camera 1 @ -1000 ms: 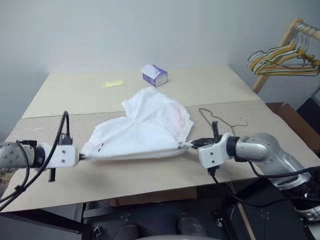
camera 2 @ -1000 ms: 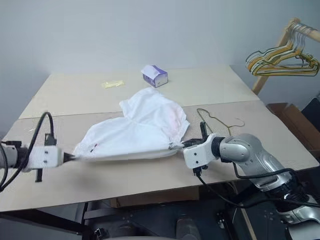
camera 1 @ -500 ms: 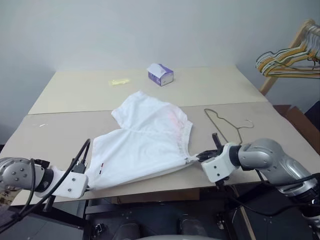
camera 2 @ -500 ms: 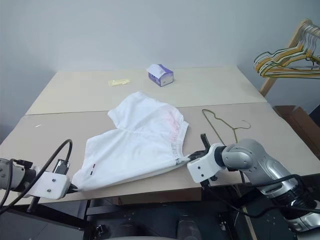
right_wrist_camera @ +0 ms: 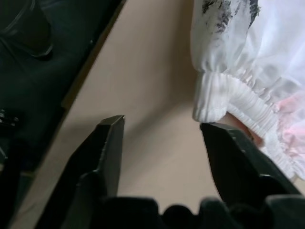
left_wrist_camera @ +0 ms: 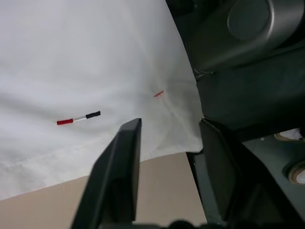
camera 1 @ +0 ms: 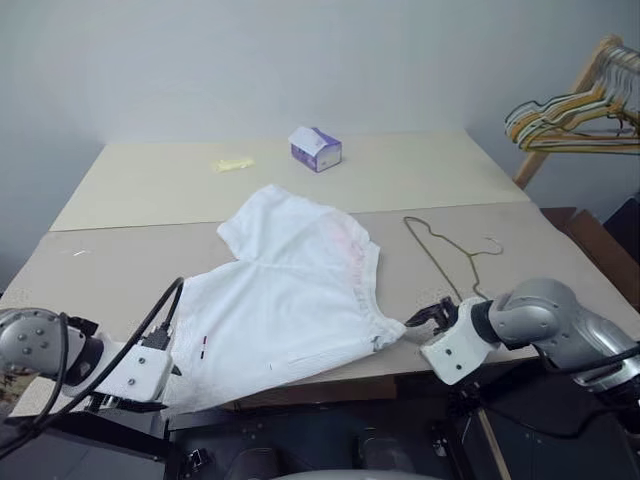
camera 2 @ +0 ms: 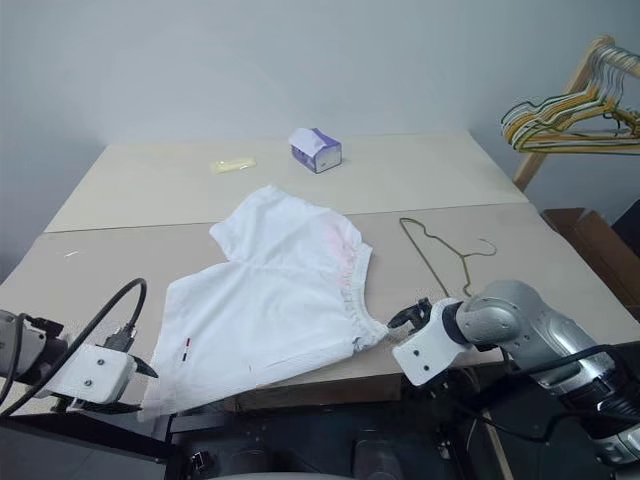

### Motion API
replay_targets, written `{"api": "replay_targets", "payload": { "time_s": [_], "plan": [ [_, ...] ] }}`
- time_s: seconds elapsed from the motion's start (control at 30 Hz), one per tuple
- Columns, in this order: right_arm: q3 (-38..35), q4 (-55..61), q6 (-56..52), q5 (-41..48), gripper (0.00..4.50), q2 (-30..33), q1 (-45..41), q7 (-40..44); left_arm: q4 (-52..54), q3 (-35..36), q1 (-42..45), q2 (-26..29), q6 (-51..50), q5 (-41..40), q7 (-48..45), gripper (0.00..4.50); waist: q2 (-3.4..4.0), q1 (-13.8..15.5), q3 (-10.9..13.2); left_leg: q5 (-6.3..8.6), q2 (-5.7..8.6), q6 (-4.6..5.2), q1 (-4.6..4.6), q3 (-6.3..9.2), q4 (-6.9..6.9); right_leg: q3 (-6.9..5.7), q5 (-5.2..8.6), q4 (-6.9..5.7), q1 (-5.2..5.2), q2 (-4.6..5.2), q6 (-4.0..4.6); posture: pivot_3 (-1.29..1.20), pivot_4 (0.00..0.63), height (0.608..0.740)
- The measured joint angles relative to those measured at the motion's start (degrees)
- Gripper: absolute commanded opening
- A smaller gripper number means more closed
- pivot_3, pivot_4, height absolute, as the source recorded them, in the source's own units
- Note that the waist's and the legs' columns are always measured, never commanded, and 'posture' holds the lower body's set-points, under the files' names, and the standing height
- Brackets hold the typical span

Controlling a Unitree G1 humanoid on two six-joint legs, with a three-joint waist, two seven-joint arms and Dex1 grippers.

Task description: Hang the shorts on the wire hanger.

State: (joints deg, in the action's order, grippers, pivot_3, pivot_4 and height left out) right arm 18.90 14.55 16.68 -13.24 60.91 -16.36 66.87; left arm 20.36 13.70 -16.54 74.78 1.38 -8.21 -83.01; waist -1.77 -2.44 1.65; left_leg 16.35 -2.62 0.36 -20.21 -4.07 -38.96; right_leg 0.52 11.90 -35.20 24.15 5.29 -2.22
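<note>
The white shorts [camera 1: 285, 290] lie spread flat on the table [camera 1: 120, 260]. Their gathered waistband points toward the right, and the near left corner droops over the table's front edge. My left gripper [camera 1: 172, 368] is open just off that drooping corner, and the left wrist view shows the fabric [left_wrist_camera: 95, 62] past its parted fingers [left_wrist_camera: 119, 162]. My right gripper [camera 1: 424, 318] is open beside the waistband's near corner [right_wrist_camera: 214, 98], not touching it. The thin olive wire hanger [camera 1: 445, 250] lies flat on the table, right of the shorts and beyond my right gripper.
A purple-and-white tissue box [camera 1: 315, 148] and a small yellow item [camera 1: 229, 165] sit at the back of the table. Several coloured hangers [camera 1: 565, 110] hang from a wooden rack at the far right. A brown box [camera 1: 590, 240] stands right of the table.
Both grippers had the shorts stretched between them by the corners. They drew the shorts toward the front edge, let go and opened. The shorts now rest slack on the table.
</note>
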Motion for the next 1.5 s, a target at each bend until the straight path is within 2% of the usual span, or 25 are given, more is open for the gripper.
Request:
{"api": "replay_targets", "payload": {
  "time_s": [0.03,0.13,0.27,0.5,0.57,0.67,0.8,1.0,1.27,1.5],
  "plan": [
    [-1.4,0.2,-1.28,1.55,4.38,0.46,0.18,0.43,-1.09,0.98,0.87,0.15,-0.04,-0.9,-0.7,3.65,0.0,-0.02,0.0,0.0,-0.01,0.0,0.02,0.0,0.0,0.0,0.01,0.0,-0.01,0.0,0.02,-0.03,0.0,0.74],
    [-6.65,1.53,-9.9,6.82,4.39,1.65,1.15,1.69,-4.12,3.35,6.26,-0.21,-1.33,-6.09,-2.02,4.48,0.0,0.05,0.0,0.0,-0.02,-0.01,0.01,0.0,0.0,-0.01,0.03,0.01,-0.01,0.0,0.05,-0.04,0.0,0.74],
    [-11.74,3.23,-29.82,10.24,4.39,-0.54,0.5,-1.08,-5.7,2.38,16.57,-6.1,-2.85,-11.35,0.87,4.48,-0.01,0.11,-0.02,0.01,-0.01,-0.02,0.0,-0.01,-0.02,0.0,-0.33,0.0,-0.04,-0.02,0.17,-0.05,0.0,0.74],
    [-16.03,-0.41,-61.57,14.93,4.39,-11.95,-6.26,-11.64,-4.14,-5.22,28.05,-17.1,-11.83,-14.42,10.37,4.48,-0.04,-0.36,-0.05,0.01,0.03,-0.02,-0.02,0.02,-0.04,0.08,-0.48,0.01,-0.05,-0.09,0.25,-0.07,0.0,0.74],
    [-17.05,-3.93,-68.49,15.84,4.39,-15.88,-9.41,-15.32,-3.67,-7.56,30.43,-19.89,-14.11,-14.31,13.19,4.48,-0.04,-0.44,-0.05,0.01,0.04,-0.02,-0.03,0.03,-0.05,0.09,-0.5,0.02,-0.06,-0.09,0.25,-0.07,0.0,0.74],
    [-17.39,-10.11,-73.32,15.67,4.39,-18.4,-13.83,-20.54,-3.87,-11.04,33.55,-22.73,-15.83,-12.2,16.72,4.48,-0.04,-0.76,-0.05,0.01,0.1,-0.02,-0.04,0.09,-0.04,0.1,-0.52,0.04,-0.06,-0.07,0.24,-0.06,0.0,0.74],
    [-17.38,-17.69,-73.69,15.63,4.39,-18.79,-17.43,-23.68,-6.62,-14.59,36.87,-25.33,-18.04,-9.09,20.22,4.48,-0.04,-1.02,-0.06,0.01,0.12,-0.01,-0.09,0.15,-0.03,0.08,-0.52,0.1,-0.07,-0.07,0.22,-0.04,0.0,0.74],
    [-16.22,-29.27,-72.77,16.74,4.39,-19.28,-22.21,-22.28,-8.55,-17.72,39.68,-28.18,-20.62,-6.48,23.17,4.48,-0.04,-1.88,-0.06,0.01,0.12,-0.01,-0.06,0.19,-0.03,0.15,-0.54,0.09,-0.08,-0.09,0.2,-0.03,0.0,0.74],
    [-8.48,-44.94,-63.44,14.64,4.39,-19.43,-26.78,-16.38,-4.48,-19.32,35.72,-28.35,-23.06,-5.49,24.97,4.48,-0.03,-1.89,-0.05,0.01,0.13,-0.01,-0.07,0.21,-0.02,0.18,-0.54,0.08,-0.05,-0.08,0.19,-0.01,0.001,0.74],
    [-4.95,-56.4,-56.85,12.35,4.39,-23.81,-30.41,-13.81,-0.99,-19.39,33.34,-28.27,-23.95,-5.1,26.4,4.48,-0.03,-1.54,-0.05,0.01,0.13,-0.01,-0.07,0.21,-0.02,0.18,-0.54,0.07,-0.05,-0.08,0.2,0.02,0.0,0.74]
  ]
}}
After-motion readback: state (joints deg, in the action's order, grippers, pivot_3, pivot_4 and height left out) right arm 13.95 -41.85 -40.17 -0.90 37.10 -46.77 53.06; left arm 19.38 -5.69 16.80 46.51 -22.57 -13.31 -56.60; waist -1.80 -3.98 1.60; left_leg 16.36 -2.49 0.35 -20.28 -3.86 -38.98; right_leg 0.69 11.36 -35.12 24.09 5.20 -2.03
